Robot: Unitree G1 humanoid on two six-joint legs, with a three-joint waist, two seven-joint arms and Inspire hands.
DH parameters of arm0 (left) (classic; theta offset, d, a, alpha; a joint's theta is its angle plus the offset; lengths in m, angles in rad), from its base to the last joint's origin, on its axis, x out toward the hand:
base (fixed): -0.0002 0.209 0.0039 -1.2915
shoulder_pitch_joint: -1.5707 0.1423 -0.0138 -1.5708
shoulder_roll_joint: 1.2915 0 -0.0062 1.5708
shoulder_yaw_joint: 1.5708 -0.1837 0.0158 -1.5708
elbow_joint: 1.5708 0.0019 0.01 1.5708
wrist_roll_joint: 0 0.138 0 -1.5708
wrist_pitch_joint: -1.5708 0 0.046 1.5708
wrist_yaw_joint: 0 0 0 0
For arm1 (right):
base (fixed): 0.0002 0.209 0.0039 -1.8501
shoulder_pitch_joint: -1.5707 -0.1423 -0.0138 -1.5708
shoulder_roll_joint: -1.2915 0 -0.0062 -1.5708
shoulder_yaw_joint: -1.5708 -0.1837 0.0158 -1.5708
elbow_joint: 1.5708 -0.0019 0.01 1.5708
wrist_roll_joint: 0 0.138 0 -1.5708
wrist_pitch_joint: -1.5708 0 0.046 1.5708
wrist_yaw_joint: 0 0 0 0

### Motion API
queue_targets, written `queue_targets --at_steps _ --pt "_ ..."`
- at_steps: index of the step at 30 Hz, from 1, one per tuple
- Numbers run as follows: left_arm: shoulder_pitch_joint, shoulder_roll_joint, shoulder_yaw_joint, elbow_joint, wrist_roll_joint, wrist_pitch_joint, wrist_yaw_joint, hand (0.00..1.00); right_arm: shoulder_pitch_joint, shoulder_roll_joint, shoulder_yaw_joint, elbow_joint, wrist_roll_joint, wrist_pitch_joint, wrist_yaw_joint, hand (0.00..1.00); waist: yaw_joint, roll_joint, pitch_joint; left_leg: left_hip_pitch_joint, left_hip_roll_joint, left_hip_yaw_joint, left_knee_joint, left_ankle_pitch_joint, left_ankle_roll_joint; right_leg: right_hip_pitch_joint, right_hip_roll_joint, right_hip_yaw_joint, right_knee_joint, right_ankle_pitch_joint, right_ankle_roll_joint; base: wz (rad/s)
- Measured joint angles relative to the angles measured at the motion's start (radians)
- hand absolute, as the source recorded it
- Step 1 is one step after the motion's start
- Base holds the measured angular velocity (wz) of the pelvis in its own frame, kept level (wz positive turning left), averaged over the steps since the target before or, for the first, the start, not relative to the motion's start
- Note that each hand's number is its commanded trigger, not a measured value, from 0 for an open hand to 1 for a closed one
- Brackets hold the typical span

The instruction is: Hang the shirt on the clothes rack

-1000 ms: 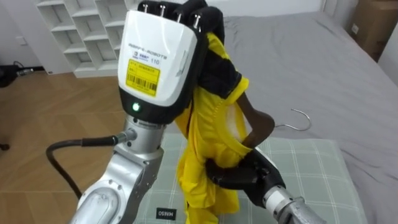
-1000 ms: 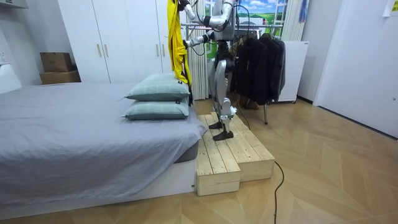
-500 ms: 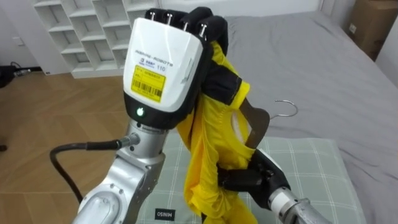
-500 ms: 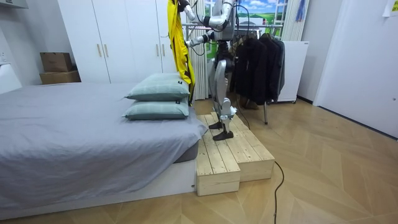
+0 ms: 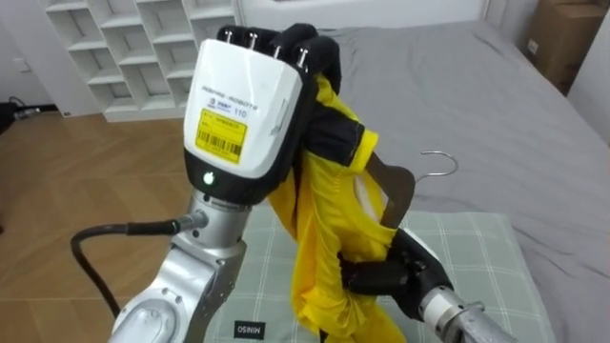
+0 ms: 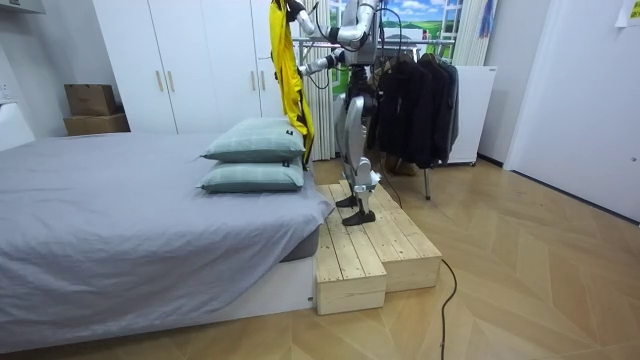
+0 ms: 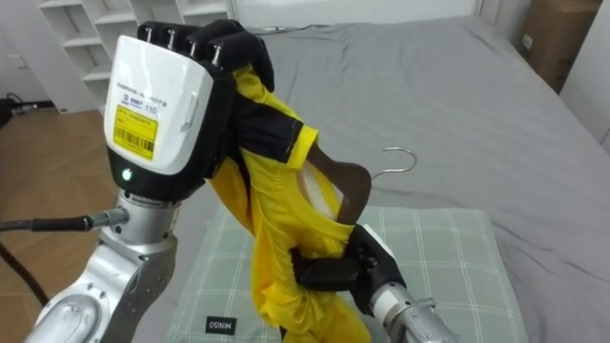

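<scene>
Above the pillows [image 5: 477, 257] at the bed's [image 5: 496, 105] foot end, the left hand [image 5: 250, 105] still grips the yellow shirt [image 5: 319, 229] by its shoulder, while the right hand [image 5: 381, 276], fingers closed on the hanger [image 5: 393, 186], has nudged it slightly higher inside, so the threading looks nearly done.

Your left hand [image 5: 243, 105] is raised at the upper centre of the frame, its white back toward the camera and its wrist rising from the lower left, fingers curled over the yellow garment [image 5: 324, 238]. Your right hand [image 5: 381, 276] enters at lower right, dark fingers clenched round the same cloth lower down.
</scene>
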Motion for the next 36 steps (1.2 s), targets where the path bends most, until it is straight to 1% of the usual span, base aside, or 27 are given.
queue_targets --at_steps 1,3,4,6,7,8,10,11,12,13,14,18,19,21,22,24,27,29,31,32,33,34,36 --pt "0.007 0.000 0.002 0.007 0.000 0.000 -0.001 1.00 0.009 0.000 -0.008 0.000 -0.039 0.000 0.004 1.00 0.000 -0.006 -0.0022 0.003 0.001 0.002 0.000 0.000 0.000 0.002 0.001 0.000 0.000 0.000 0.000 0.00" --pt "0.050 0.002 0.011 0.009 0.000 -0.001 -0.009 1.00 0.045 0.007 -0.045 -0.001 -0.141 0.000 0.026 1.00 -0.009 -0.019 -0.0047 0.012 0.002 0.001 -0.002 0.000 0.000 0.012 0.002 0.002 -0.005 0.000 0.000 0.00" --pt "0.062 0.003 0.012 0.009 -0.001 -0.001 -0.010 1.00 0.053 0.006 -0.054 -0.004 -0.167 0.000 0.027 1.00 -0.012 -0.021 -0.0060 0.012 0.002 0.000 -0.003 0.000 0.000 0.013 0.002 0.002 -0.005 0.000 0.000 0.00" --pt "0.101 0.012 0.014 0.009 -0.001 -0.003 -0.023 1.00 0.072 0.004 -0.096 -0.005 -0.252 0.001 0.024 1.00 -0.018 -0.026 -0.0053 0.012 0.001 -0.006 -0.003 0.000 0.000 0.012 0.002 -0.001 -0.005 0.000 0.000 0.00" --pt "0.110 0.015 0.014 0.009 -0.001 -0.007 -0.023 1.00 0.075 0.003 -0.107 -0.005 -0.272 0.001 0.024 1.00 -0.019 -0.027 -0.0054 0.012 0.001 -0.006 -0.003 0.000 0.000 0.012 0.002 0.000 -0.005 0.000 0.000 -0.04" --pt "0.122 0.025 0.015 0.009 -0.001 -0.019 -0.025 1.00 0.079 0.001 -0.127 -0.005 -0.309 0.001 0.022 1.00 -0.019 -0.028 -0.0048 0.014 0.001 -0.004 -0.003 0.000 0.000 0.012 0.001 0.002 -0.005 0.000 0.000 -0.05" --pt "0.130 0.041 0.017 0.015 -0.008 -0.042 -0.024 1.00 0.081 -0.010 -0.138 -0.005 -0.349 0.001 0.014 1.00 -0.019 -0.031 -0.0044 0.018 0.002 0.000 -0.003 0.000 0.000 0.013 0.001 0.003 -0.004 0.000 0.000 -0.05" --pt "0.138 0.052 0.019 0.019 -0.028 -0.061 -0.024 1.00 0.088 -0.017 -0.152 -0.009 -0.378 -0.001 0.009 1.00 -0.021 -0.032 -0.0046 0.019 0.002 0.005 -0.003 0.000 0.000 0.015 0.002 0.004 -0.004 0.000 0.000 0.00" --pt "0.145 0.057 0.021 0.022 -0.039 -0.070 -0.023 1.00 0.092 -0.018 -0.161 -0.012 -0.394 -0.003 0.006 1.00 -0.021 -0.033 -0.0046 0.020 0.002 0.005 -0.003 0.000 0.000 0.016 0.002 0.004 -0.004 0.000 0.000 -0.03" --pt "0.163 0.070 0.029 0.035 -0.058 -0.090 -0.023 1.00 0.095 -0.023 -0.172 -0.015 -0.428 -0.005 -0.007 1.00 -0.021 -0.033 -0.0046 0.020 0.003 0.008 -0.003 0.000 0.000 0.015 0.003 0.010 -0.004 0.000 0.000 -0.05" --pt "0.175 0.076 0.032 0.058 -0.078 -0.102 -0.025 1.00 0.096 -0.026 -0.185 -0.016 -0.461 -0.005 -0.017 1.00 -0.020 -0.033 -0.0044 0.020 0.004 0.010 -0.003 0.000 0.000 0.015 0.004 0.017 -0.004 0.000 0.000 -0.06" --pt "0.206 0.078 0.043 0.098 -0.097 -0.118 -0.031 1.00 0.100 -0.030 -0.202 -0.017 -0.525 -0.012 -0.031 1.00 -0.023 -0.038 -0.0021 0.020 0.004 0.012 -0.004 0.000 0.000 0.014 0.005 0.016 -0.004 0.000 -0.001 -0.01" --pt "0.222 0.075 0.054 0.098 -0.096 -0.132 -0.031 1.00 0.101 -0.030 -0.207 -0.017 -0.564 -0.016 -0.031 1.00 -0.021 -0.041 -0.0001 0.018 0.005 0.014 -0.004 0.000 0.000 0.012 0.005 0.015 -0.004 0.000 -0.001 0.00" --pt "0.255 0.065 0.066 0.116 -0.098 -0.147 -0.035 1.00 0.109 -0.029 -0.226 -0.018 -0.644 -0.020 -0.030 1.00 -0.023 -0.051 -0.0008 0.020 0.004 0.015 -0.006 0.000 0.000 0.011 0.005 0.014 -0.005 0.000 -0.001 0.00" --pt "0.261 0.064 0.067 0.122 -0.098 -0.147 -0.040 1.00 0.115 -0.028 -0.232 -0.022 -0.662 -0.020 -0.029 1.00 -0.022 -0.054 -0.0011 0.019 0.004 0.014 -0.007 0.000 0.000 0.011 0.005 0.014 -0.006 0.000 -0.001 0.00" --pt "0.279 0.064 0.080 0.157 -0.099 -0.155 -0.059 1.00 0.121 -0.029 -0.247 -0.034 -0.741 -0.022 -0.021 1.00 -0.024 -0.067 -0.0008 0.017 0.004 0.015 -0.008 0.000 0.000 0.009 0.005 0.014 -0.007 0.000 -0.001 0.00" --pt "0.291 0.062 0.090 0.190 -0.099 -0.165 -0.073 1.00 0.127 -0.029 -0.265 -0.067 -0.811 -0.023 -0.019 1.00 -0.024 -0.079 -0.0035 0.016 0.004 0.016 -0.014 0.000 0.000 0.005 0.005 0.015 -0.007 0.000 0.000 -0.01" --pt "0.314 0.061 0.090 0.197 -0.109 -0.173 -0.096 1.00 0.131 -0.033 -0.282 -0.088 -0.848 -0.027 -0.019 1.00 -0.024 -0.091 -0.0102 0.022 0.004 0.016 -0.018 0.000 0.000 0.007 0.005 0.020 -0.007 0.000 0.000 -0.05" --pt "0.317 0.061 0.091 0.206 -0.115 -0.177 -0.110 1.00 0.132 -0.039 -0.285 -0.097 -0.869 -0.029 -0.019 1.00 -0.022 -0.101 -0.0109 0.027 0.004 0.016 -0.018 0.000 0.000 0.012 0.005 0.022 -0.007 0.000 0.000 0.00" --pt "0.319 0.061 0.096 0.206 -0.116 -0.178 -0.119 0.70 0.136 -0.039 -0.291 -0.108 -0.882 -0.037 -0.018 1.00 -0.020 -0.102 -0.0109 0.028 0.004 0.016 -0.019 0.000 0.000 0.013 0.005 0.021 -0.008 0.000 0.000 0.00" --pt "0.321 0.061 0.098 0.206 -0.117 -0.180 -0.123 0.04 0.139 -0.039 -0.296 -0.116 -0.887 -0.040 -0.018 1.00 -0.020 -0.102 -0.0109 0.028 0.004 0.016 -0.019 0.000 0.000 0.013 0.005 0.019 -0.008 0.000 0.000 0.00" --pt "0.322 0.060 0.104 0.206 -0.117 -0.185 -0.136 0.00 0.148 -0.039 -0.308 -0.128 -0.890 -0.052 -0.016 1.00 -0.018 -0.102 -0.0108 0.029 0.004 0.016 -0.021 0.000 0.000 0.014 0.004 0.018 -0.008 0.000 0.000 0.00" --pt "0.349 0.056 0.129 0.206 -0.119 -0.200 -0.144 0.00 0.163 -0.046 -0.312 -0.157 -0.903 -0.058 0.000 1.00 -0.017 -0.103 -0.0103 0.034 0.005 0.015 -0.023 0.000 0.000 0.017 0.005 0.018 -0.007 0.000 0.000 0.00"
